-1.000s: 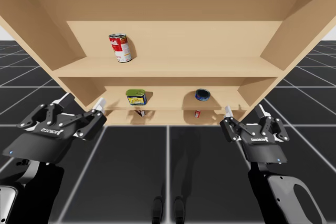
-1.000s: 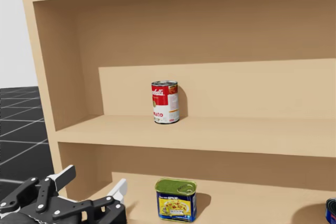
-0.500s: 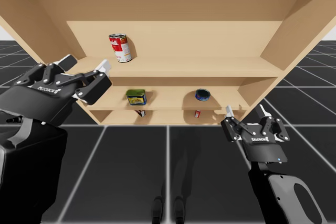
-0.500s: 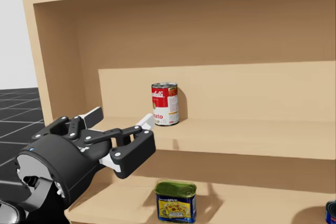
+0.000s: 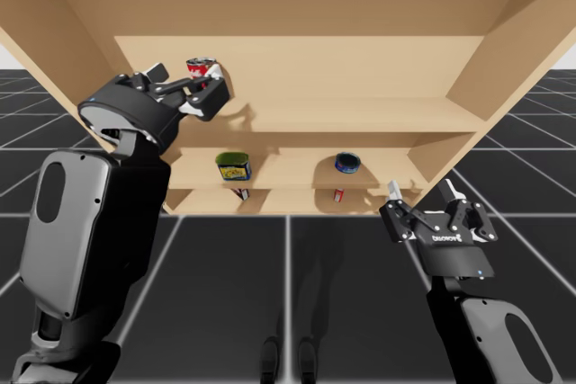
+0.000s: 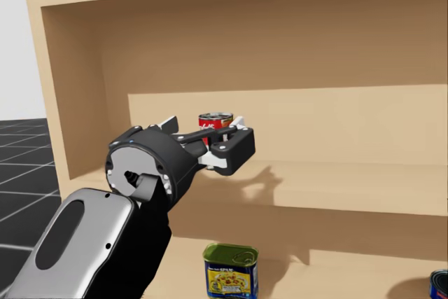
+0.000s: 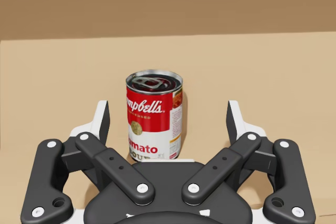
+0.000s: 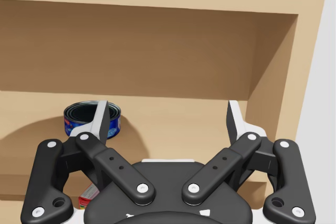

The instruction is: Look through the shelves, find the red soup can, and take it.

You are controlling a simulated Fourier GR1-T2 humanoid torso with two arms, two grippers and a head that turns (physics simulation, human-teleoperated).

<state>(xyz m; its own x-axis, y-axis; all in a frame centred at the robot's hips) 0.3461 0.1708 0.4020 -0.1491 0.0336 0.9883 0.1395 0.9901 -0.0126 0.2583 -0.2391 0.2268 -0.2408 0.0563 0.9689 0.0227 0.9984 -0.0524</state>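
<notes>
The left gripper (image 7: 168, 118) has climbed from beside the shelves up to the top shelf (image 5: 360, 114). Its fingers are spread wide either side of the upright red soup can (image 7: 153, 115), not touching it. The right gripper (image 5: 421, 192) stays low, fingers apart.

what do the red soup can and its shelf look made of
Red soup can: likely metal, by its shiny ridged silver lid with reflections; the smooth red and white label looks like printed paper. Shelf: light wood or wood-look board, matt tan, even, with no grain showing, so I cannot tell which.
</notes>
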